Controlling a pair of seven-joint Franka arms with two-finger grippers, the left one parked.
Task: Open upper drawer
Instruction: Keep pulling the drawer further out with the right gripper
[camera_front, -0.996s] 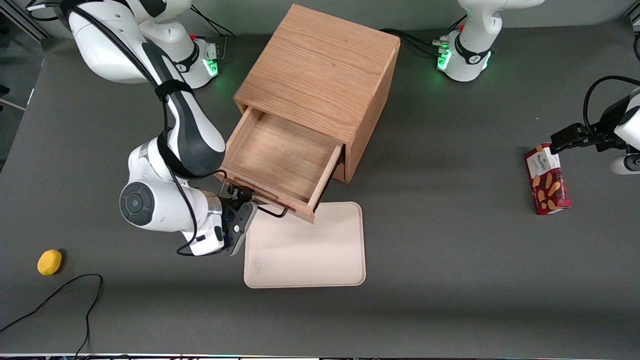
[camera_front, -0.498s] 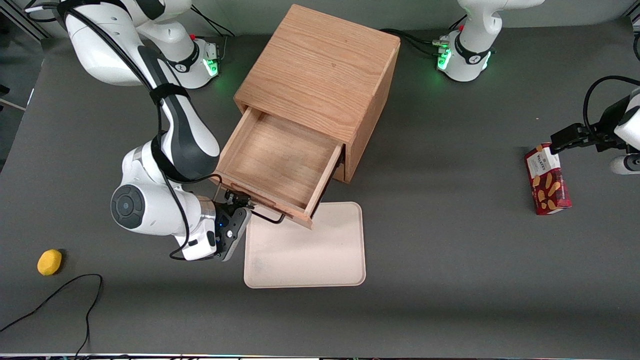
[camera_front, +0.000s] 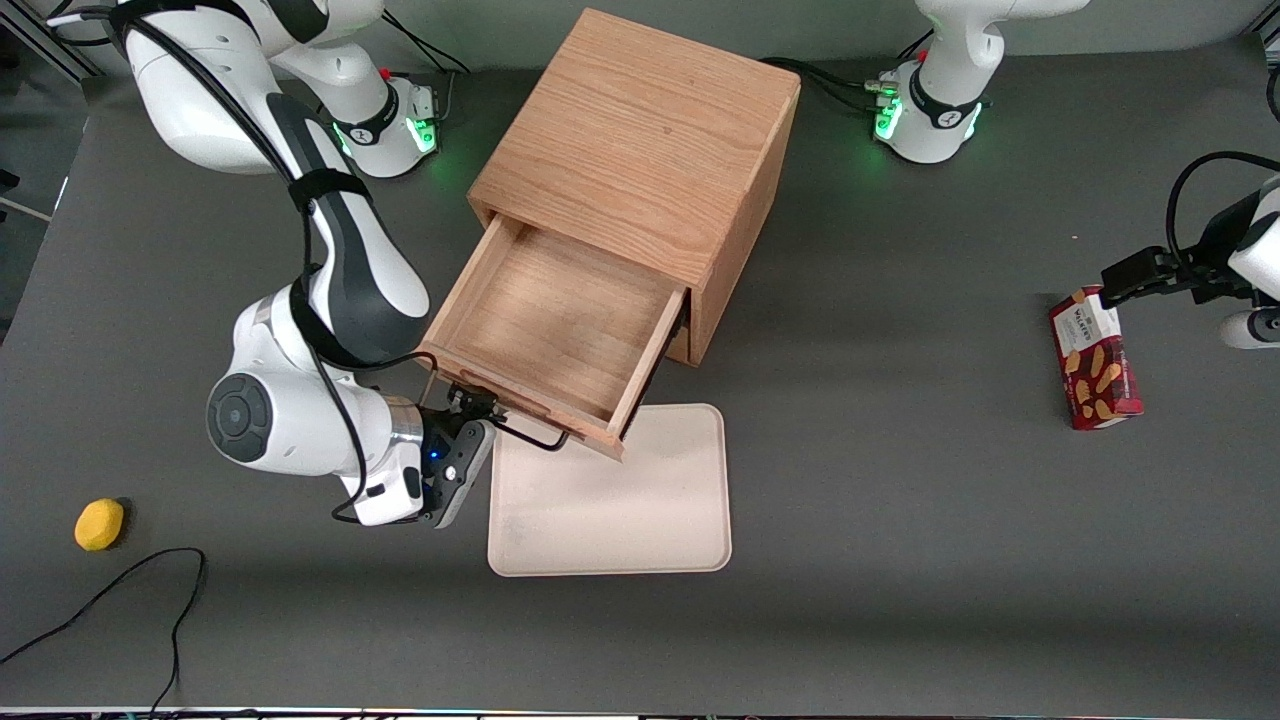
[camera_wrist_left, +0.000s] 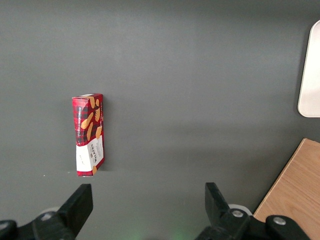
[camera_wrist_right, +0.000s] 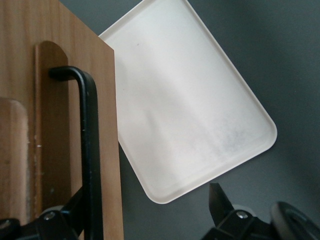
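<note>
While the upper drawer (camera_front: 560, 320) stands pulled well out of the cabinet (camera_front: 640, 150), its front overhanging the cream tray (camera_front: 610, 500) on the bench (camera_front: 900, 500), your hand (camera_front: 470, 405) sits at the black wire handle (camera_wrist_right: 90, 145). The wrist view shows its fingers (camera_wrist_right: 220, 202) spread apart with the bar beside one of them, not clamped. I judge the pull nearly done; your next move calls for a straight retreat, clear of the handle.
</note>
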